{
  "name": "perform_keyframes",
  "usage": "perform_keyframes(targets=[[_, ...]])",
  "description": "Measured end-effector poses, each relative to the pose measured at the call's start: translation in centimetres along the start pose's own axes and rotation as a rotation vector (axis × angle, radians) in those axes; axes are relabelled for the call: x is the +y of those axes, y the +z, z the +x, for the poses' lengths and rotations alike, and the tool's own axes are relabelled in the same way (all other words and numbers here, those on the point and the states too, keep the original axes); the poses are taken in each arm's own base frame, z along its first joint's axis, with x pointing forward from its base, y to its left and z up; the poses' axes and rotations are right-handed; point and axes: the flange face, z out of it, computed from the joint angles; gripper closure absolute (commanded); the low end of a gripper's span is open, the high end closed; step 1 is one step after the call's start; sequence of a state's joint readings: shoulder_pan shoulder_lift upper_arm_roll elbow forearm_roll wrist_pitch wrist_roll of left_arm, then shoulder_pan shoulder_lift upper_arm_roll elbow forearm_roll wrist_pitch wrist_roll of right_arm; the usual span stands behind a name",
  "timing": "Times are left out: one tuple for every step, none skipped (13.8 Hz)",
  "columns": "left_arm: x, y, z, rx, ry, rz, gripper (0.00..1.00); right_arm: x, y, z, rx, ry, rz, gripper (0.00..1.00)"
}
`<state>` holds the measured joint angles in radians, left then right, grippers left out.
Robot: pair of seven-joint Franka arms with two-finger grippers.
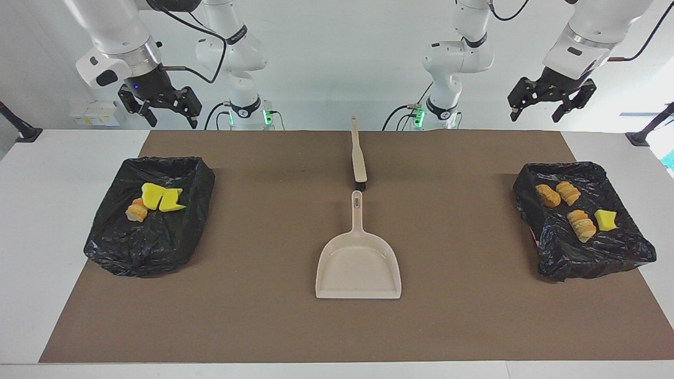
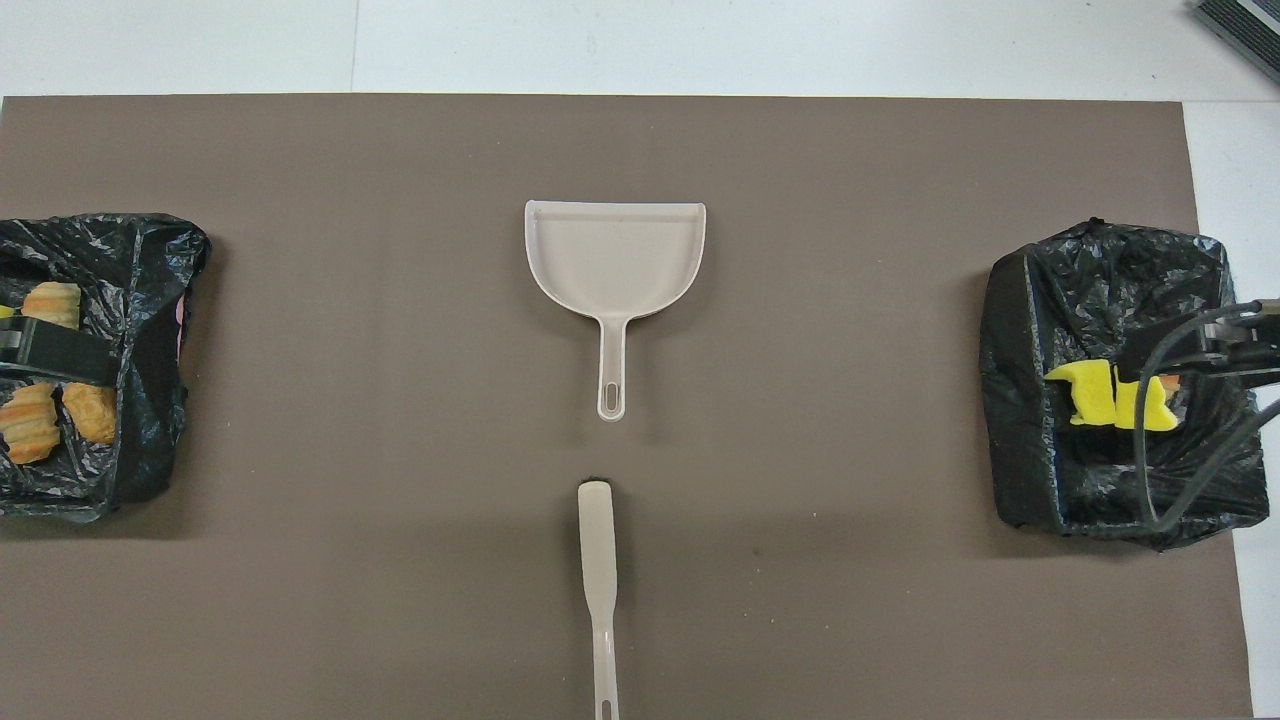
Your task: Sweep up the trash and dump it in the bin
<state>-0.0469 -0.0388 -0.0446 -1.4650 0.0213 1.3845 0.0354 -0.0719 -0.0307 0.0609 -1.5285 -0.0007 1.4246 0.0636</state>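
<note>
Dustpan [image 1: 358, 263] lower centre of facing view, mouth toward camera, handle pointing up-frame at brush [image 1: 359, 158]; both in one line, long axes running toward robots, midway between arms. Trash [image 1: 152, 200] already in bags: three pieces in bin bag [image 1: 131, 247] at frame left, four pieces [image 1: 574, 208] in second bag [image 1: 590, 258] at frame right. Brown mat [image 1: 263, 316] bare of scraps. Right gripper [image 1: 167, 111] raised upper left, fingers spread, grasping nothing. Left gripper [image 1: 542, 108] raised upper right, likewise spread, empty. Task looks done.
</note>
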Motion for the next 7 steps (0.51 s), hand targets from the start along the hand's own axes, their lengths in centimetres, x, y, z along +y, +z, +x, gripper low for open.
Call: perform_keyframes(targets=[[0.00,0.02,0.00,-0.001,0.000,0.000,0.00,0.00,0.00,0.00,0.000,0.000,0.000,0.00],[-0.01,0.10,0.01,-0.003,0.000,0.000,0.00,0.00,0.00,0.00,0.000,0.000,0.000,0.00],[0.00,0.18,0.01,-0.004,0.000,0.000,0.00,0.00,0.00,0.00,0.000,0.000,0.000,0.00],[0.00,0.25,0.02,-0.006,0.000,0.000,0.00,0.00,0.00,0.00,0.000,0.000,0.000,0.00],[0.00,0.28,0.02,-0.007,0.000,0.000,0.00,0.00,0.00,0.00,0.000,0.000,0.000,0.00],[0.00,0.29,0.02,-0.007,0.000,0.000,0.00,0.00,0.00,0.00,0.000,0.000,0.000,0.00],[0.00,0.29,0.02,-0.007,0.000,0.000,0.00,0.00,0.00,0.00,0.000,0.000,0.000,0.00]])
